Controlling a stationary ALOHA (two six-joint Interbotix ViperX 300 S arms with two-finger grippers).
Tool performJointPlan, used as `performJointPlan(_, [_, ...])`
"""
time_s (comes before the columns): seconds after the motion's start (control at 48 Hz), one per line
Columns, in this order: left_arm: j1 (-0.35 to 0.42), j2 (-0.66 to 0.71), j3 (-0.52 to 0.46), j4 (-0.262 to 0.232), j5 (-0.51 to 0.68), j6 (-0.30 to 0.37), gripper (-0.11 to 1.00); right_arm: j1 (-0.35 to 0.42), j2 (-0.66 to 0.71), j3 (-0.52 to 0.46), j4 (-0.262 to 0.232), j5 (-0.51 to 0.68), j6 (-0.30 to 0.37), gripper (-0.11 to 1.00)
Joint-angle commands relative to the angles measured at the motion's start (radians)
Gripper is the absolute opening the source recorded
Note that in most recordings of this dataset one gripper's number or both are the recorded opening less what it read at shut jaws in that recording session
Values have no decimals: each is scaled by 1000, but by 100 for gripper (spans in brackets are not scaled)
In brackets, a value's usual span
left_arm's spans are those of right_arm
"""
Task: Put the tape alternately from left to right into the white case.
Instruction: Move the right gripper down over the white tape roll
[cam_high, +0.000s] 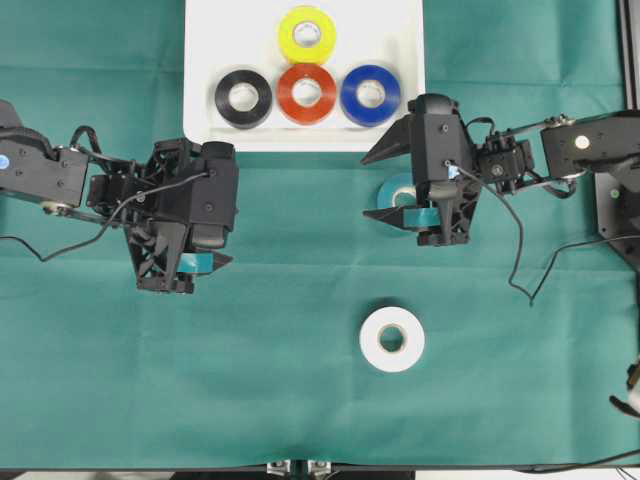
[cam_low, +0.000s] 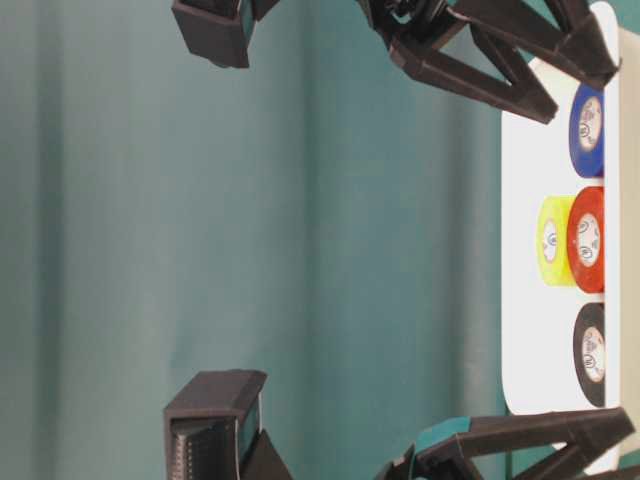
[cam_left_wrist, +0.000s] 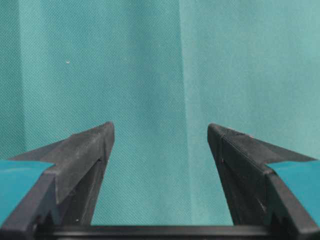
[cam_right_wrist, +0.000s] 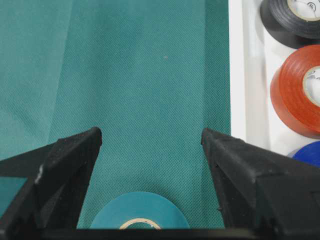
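A green cloth (cam_high: 300, 400) is spread over the worktop, and the white case (cam_high: 210, 60) is set at the far edge, near the middle. Four rolls are held in it: the yellow tape (cam_high: 306, 35) lies toward the far side, and in front of it a row is formed by the black tape (cam_high: 243, 98), the red-orange tape (cam_high: 307, 93) and the blue tape (cam_high: 370, 95), the red-orange roll being flanked closely by the other two.

Two rolls are left on the cloth. The teal tape (cam_high: 397, 190) is found just in front of the case's near right corner, largely covered from above by the right pincer (cam_high: 425, 185); in the right wrist view it is seen flat on the cloth between the two fingers, touched by neither. The white tape (cam_high: 392, 340) is placed flat nearer the front edge, well apart from both arms.

The right pincer is spread wide and nothing is gripped by it. The left pincer (cam_high: 185, 265) is positioned in front of the case's near left corner, also spread wide, with only bare cloth seen between its fingers (cam_left_wrist: 85, 150) in the left wrist view.
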Motion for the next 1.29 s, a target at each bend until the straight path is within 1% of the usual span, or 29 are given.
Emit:
performJointPlan(0.0, [-3, -23, -8, 0, -15, 2, 93, 3, -9, -12, -2, -3, 0, 85])
performJointPlan(0.125, [-5, -21, -8, 0, -20, 2, 93, 17, -17, -12, -2, -3, 2, 85])
performJointPlan(0.396, [-3, -17, -8, 0, -20, 2, 93, 72, -57, -5, -2, -3, 2, 85])
performJointPlan(1.001, [-3, -15, -8, 0, -37, 0, 93, 221, -67, -3, 5, -3, 6, 85])
performJointPlan(1.084, [-3, -14, -8, 0, -35, 0, 93, 242, -69, -3, 5, -3, 15, 85])
performJointPlan(1.272, [-3, -15, -8, 0, -37, 0, 93, 281, -69, 11, 3, -8, 66, 85])
